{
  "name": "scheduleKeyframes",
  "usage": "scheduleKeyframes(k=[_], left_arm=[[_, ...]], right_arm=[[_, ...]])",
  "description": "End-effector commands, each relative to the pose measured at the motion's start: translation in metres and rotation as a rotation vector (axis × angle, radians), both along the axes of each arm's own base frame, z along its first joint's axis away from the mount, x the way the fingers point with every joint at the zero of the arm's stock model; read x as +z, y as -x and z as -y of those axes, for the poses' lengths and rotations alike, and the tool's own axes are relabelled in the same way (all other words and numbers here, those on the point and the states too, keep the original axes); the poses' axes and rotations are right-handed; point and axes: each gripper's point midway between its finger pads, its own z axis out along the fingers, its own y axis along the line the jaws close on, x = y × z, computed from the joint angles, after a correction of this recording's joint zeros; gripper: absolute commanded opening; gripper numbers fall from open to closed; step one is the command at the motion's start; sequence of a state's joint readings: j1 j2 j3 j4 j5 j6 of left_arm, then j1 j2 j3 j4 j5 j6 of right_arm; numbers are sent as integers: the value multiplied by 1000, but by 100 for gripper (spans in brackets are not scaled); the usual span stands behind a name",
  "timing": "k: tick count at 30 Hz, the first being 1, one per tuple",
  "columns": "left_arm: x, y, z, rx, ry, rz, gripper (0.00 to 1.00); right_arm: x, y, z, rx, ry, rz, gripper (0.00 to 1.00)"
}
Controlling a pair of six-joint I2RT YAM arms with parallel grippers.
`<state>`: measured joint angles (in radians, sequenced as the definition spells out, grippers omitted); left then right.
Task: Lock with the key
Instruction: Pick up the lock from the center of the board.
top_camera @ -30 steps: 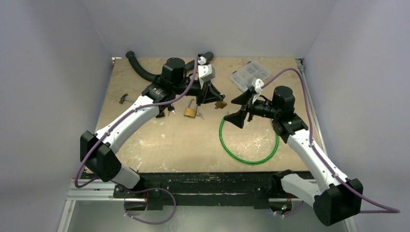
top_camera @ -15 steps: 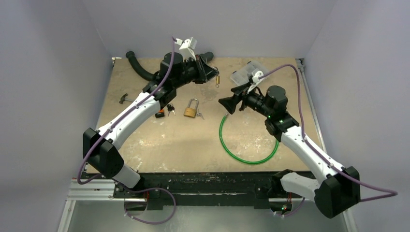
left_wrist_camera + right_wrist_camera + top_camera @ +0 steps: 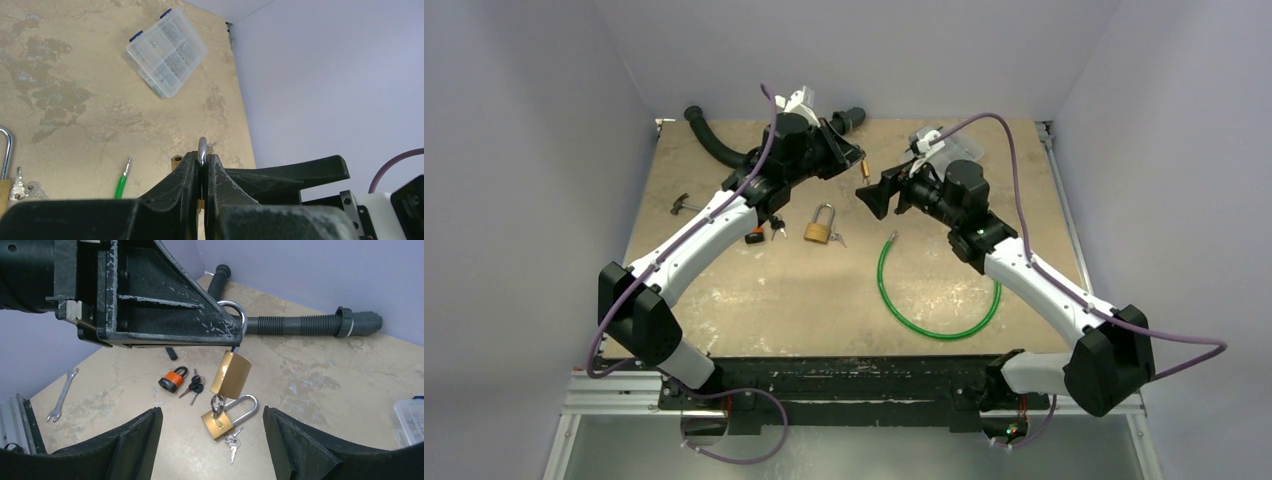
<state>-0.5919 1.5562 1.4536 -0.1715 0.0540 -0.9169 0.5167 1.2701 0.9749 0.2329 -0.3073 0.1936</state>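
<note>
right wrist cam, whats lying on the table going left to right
wrench → orange padlock → black-headed keys → brass padlock lying flat → clear organizer box; skipped: hanging brass padlock in the left pincer and the corrugated hose, both overlap others
</note>
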Motion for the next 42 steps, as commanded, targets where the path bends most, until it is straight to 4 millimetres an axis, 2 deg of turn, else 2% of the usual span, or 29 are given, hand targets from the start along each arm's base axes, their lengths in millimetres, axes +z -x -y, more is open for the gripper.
scheduleKeyframes(k=[1, 9, 16, 21, 24, 29, 33, 34, 37, 40, 42], left_arm=[[22, 2, 1, 28, 78, 18, 0], [24, 7, 0, 27, 92, 20, 0], [27, 12, -2, 24, 103, 23, 0], [30, 14, -2, 19, 115, 33, 0], [31, 15, -2, 12, 119, 37, 0], [31, 17, -1, 1, 119, 42, 0], [30, 18, -5, 3, 97, 55, 14], [31, 18, -6, 7, 94, 59, 21], [33, 19, -12, 12, 79, 78, 54], [43, 21, -19, -14, 54, 139, 80], [53, 24, -22, -68, 22, 205, 91]], right_arm=[[23, -9, -10, -45, -14, 63, 80], [22, -34, -10, -187, 3, 61, 76], [16, -45, -11, -223, 28, 52, 65], [3, -45, -12, -217, 56, 36, 48], [-2, -44, -13, -212, 60, 27, 35], [4, -38, -18, -173, 39, 28, 2], [13, -35, -17, -167, 24, 45, 0], [15, -34, -16, -168, 20, 47, 0], [18, -30, -16, -160, 9, 48, 0], [24, -21, -19, -119, -13, 53, 0], [21, -16, -17, -102, 2, 59, 0]])
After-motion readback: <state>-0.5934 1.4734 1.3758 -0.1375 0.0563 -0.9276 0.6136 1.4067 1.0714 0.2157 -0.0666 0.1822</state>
